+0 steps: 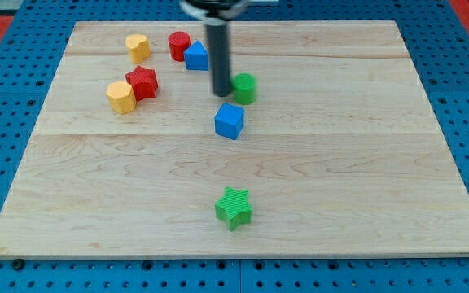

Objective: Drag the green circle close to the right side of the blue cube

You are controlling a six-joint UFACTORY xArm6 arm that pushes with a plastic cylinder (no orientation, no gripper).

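Observation:
The green circle (244,88) is a short green cylinder lying above the board's middle. The blue cube (229,120) sits just below it and slightly to the view's left, a small gap between them. My tip (221,93) stands right beside the green circle's left side, above the blue cube. The rod runs up to the view's top edge.
A green star (234,207) lies near the view's bottom centre. At the upper left are a blue triangular block (196,56), a red cylinder (178,45), a yellow block (138,48), a red star (142,83) and a yellow block (120,96). The wooden board (365,163) rests on a blue pegboard.

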